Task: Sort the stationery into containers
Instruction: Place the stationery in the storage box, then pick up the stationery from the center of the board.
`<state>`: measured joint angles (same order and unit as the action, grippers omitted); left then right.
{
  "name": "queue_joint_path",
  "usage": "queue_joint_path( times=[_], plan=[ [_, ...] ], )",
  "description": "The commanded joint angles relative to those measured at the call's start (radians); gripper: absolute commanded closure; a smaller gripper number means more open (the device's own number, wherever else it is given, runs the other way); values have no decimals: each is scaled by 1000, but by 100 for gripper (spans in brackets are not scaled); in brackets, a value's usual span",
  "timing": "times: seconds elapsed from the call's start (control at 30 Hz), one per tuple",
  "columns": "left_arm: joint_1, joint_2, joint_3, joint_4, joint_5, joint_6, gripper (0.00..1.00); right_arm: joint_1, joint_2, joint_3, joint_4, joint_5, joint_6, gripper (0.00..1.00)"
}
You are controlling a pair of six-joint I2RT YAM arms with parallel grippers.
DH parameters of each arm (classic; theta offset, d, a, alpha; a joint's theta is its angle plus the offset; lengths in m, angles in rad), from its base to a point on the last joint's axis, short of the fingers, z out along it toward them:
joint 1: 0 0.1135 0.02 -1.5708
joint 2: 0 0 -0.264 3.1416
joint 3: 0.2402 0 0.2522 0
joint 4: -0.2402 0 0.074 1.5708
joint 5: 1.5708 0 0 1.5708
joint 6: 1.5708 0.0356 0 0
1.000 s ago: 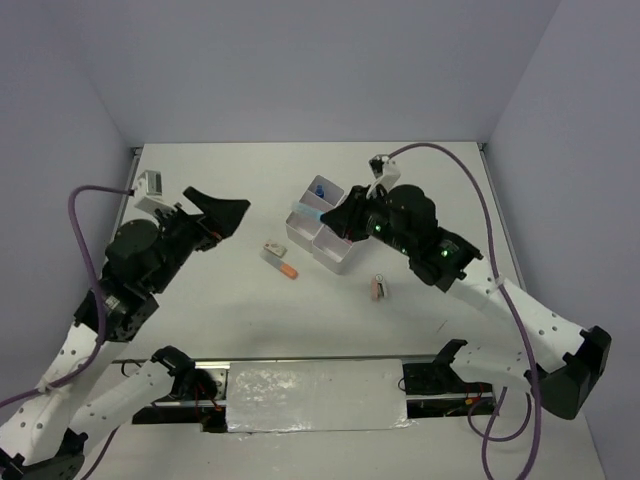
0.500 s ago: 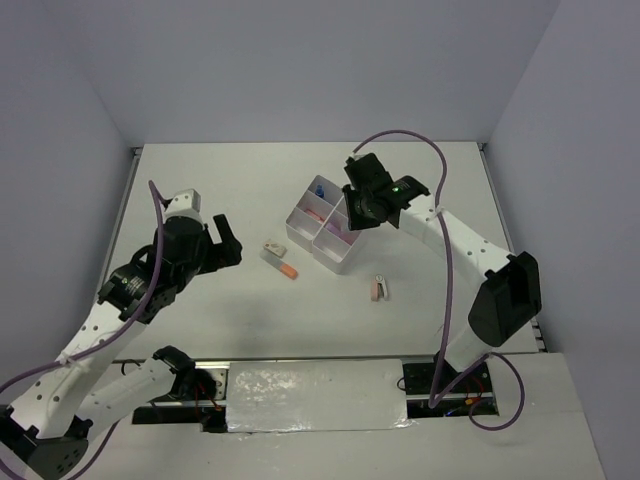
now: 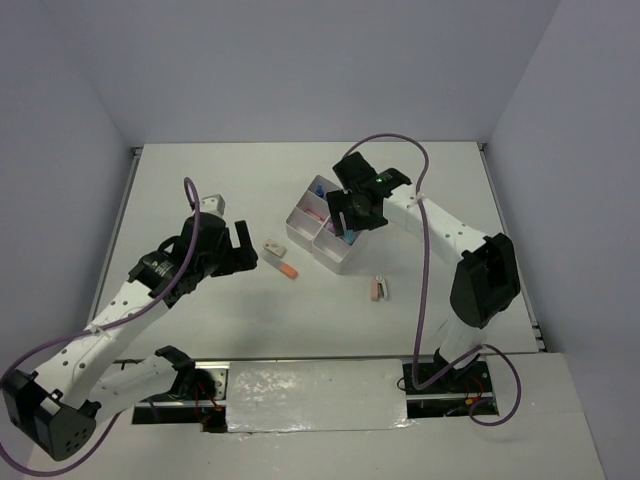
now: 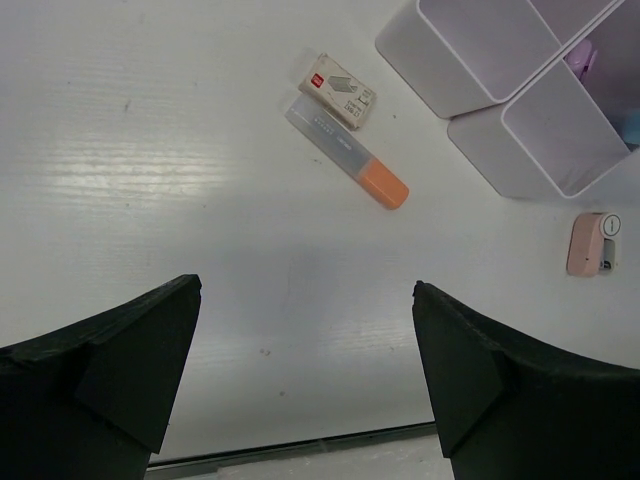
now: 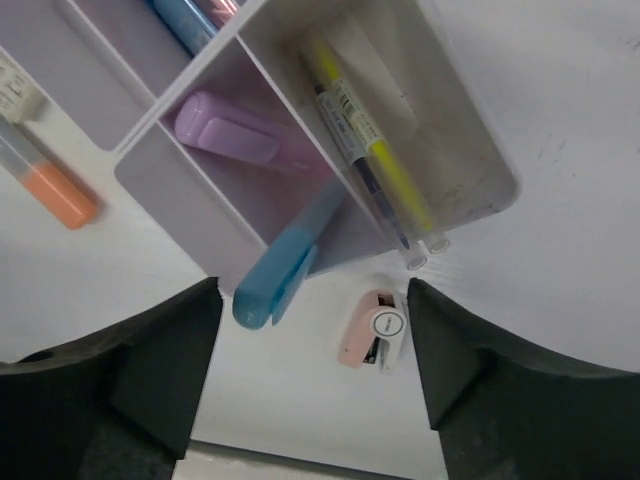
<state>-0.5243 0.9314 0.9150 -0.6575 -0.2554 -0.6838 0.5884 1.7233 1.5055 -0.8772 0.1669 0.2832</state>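
The white six-part box (image 3: 336, 260) stands mid-table. My right gripper (image 3: 350, 212) hovers open over it, jaws wide. In the right wrist view a blue highlighter (image 5: 285, 270) leans in a compartment of the box (image 5: 180, 235), its end over the wall, free between my right gripper's (image 5: 313, 287) jaws. A purple highlighter (image 5: 240, 135) lies in the same compartment, and yellow and clear pens (image 5: 375, 150) in the neighbouring one. My left gripper (image 3: 243, 252) is open and empty, just left of an eraser (image 3: 272, 248) and an orange highlighter (image 3: 286, 268). A pink stapler (image 3: 380, 289) lies right of the box.
The left wrist view shows the eraser (image 4: 338, 91) and orange highlighter (image 4: 347, 152) ahead of my left gripper (image 4: 305, 285), the box (image 4: 425, 70) at upper right, the stapler (image 4: 588, 243) at the right edge. Walls enclose the table on three sides.
My right gripper opened over the box and let go of the blue highlighter, which now leans in a compartment. The left arm came down beside the eraser and orange highlighter.
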Motion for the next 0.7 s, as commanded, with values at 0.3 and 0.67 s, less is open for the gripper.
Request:
queue_joint_path(
  times=[0.3, 0.67],
  plan=[
    [-20, 150, -79, 245, 87, -137, 1, 40, -260, 96, 47, -81, 11, 6],
    [-63, 437, -12, 305, -30, -264, 4, 47, -571, -229, 210, -153, 47, 9]
  ],
)
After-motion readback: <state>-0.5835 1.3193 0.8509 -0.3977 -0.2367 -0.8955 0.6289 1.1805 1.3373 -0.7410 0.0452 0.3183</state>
